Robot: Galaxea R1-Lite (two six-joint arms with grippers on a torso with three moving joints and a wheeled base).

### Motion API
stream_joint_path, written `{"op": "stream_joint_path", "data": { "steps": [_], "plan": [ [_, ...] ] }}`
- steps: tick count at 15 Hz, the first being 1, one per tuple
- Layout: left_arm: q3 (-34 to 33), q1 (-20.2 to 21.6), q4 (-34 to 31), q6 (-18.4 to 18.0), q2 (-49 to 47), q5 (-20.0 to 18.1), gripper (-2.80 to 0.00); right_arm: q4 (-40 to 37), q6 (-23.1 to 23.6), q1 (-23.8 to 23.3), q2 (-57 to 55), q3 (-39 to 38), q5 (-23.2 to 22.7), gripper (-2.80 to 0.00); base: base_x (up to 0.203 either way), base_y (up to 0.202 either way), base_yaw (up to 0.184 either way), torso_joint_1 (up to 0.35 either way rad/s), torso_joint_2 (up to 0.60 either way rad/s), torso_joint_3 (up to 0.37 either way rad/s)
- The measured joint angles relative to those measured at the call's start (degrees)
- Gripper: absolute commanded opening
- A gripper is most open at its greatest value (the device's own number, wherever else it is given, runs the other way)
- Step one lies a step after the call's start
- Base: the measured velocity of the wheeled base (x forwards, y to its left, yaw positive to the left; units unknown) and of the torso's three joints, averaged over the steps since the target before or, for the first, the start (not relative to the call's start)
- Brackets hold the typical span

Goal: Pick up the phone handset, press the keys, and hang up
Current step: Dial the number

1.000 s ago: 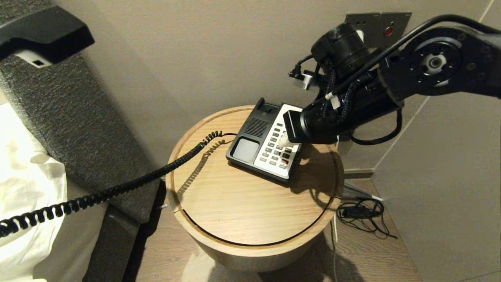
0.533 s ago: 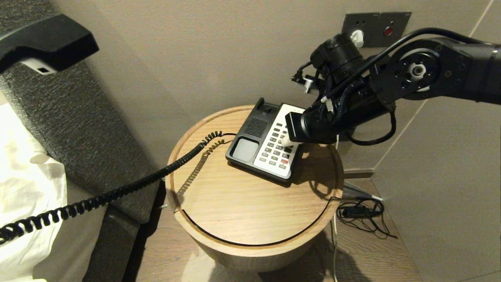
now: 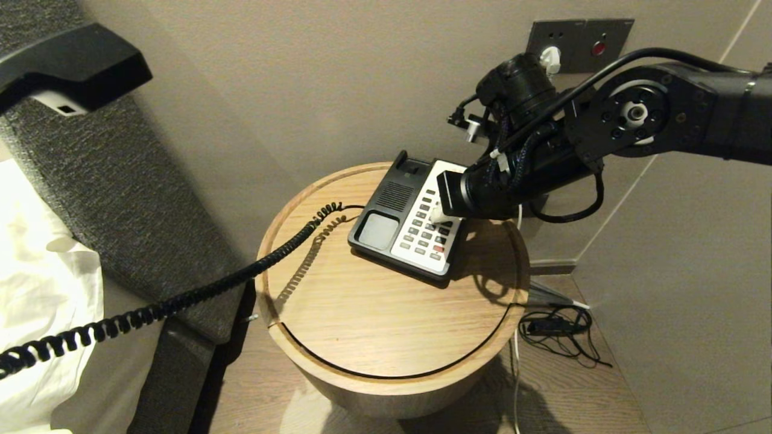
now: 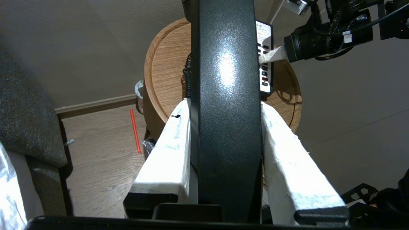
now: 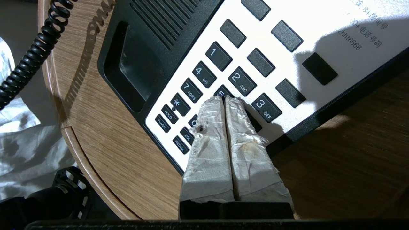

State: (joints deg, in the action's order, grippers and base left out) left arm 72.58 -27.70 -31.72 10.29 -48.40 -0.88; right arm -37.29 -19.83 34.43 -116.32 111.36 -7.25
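The black phone handset (image 3: 66,63) is held up at the far left, off its cradle. My left gripper (image 4: 225,105) is shut on the handset (image 4: 227,95), its white pads against both sides. The black and white phone base (image 3: 407,220) sits at the back of the round wooden table (image 3: 386,313). My right gripper (image 3: 435,214) is shut and empty. Its white tips (image 5: 223,99) rest on the keypad at the 5 key, just below keys 2 and 3 (image 5: 266,107). The empty cradle (image 5: 134,68) lies beside the keys.
The coiled black cord (image 3: 181,295) runs from the base over the table's left edge towards the handset. A grey headboard (image 3: 108,181) and white bedding (image 3: 36,283) lie left. A wall socket plate (image 3: 579,36) is behind. Loose cables (image 3: 558,328) lie on the floor right.
My right gripper has shifted slightly up the keypad towards the back, its arm lowering. The handset has stayed raised, with only slight drift.
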Motion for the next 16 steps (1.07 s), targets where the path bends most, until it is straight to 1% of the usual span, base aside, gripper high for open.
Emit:
{"op": "stream_joint_path", "data": {
  "steps": [9,11,14,16],
  "plan": [
    [-0.3,0.0,0.0,0.0,0.0,0.0,-2.8,0.6,0.2,-0.5,-0.1,0.0,0.1,-2.8,0.0,0.0,0.0,0.0,0.0,0.0],
    [-0.4,0.0,0.0,0.0,0.0,-0.1,-2.8,-0.2,0.1,-0.4,1.2,0.0,0.2,-2.8,0.0,0.0,0.0,0.0,0.0,0.0],
    [-0.7,0.0,0.0,0.0,0.0,-0.1,-2.8,-4.4,-0.3,0.2,3.9,-0.1,0.1,-2.8,0.0,0.0,0.0,0.0,0.0,0.0],
    [-1.1,0.0,0.0,0.0,0.1,-0.7,-2.8,-4.9,-0.3,0.4,5.1,-0.4,-0.2,-2.8,0.0,0.0,0.0,0.0,0.0,0.0]
  ]
}}
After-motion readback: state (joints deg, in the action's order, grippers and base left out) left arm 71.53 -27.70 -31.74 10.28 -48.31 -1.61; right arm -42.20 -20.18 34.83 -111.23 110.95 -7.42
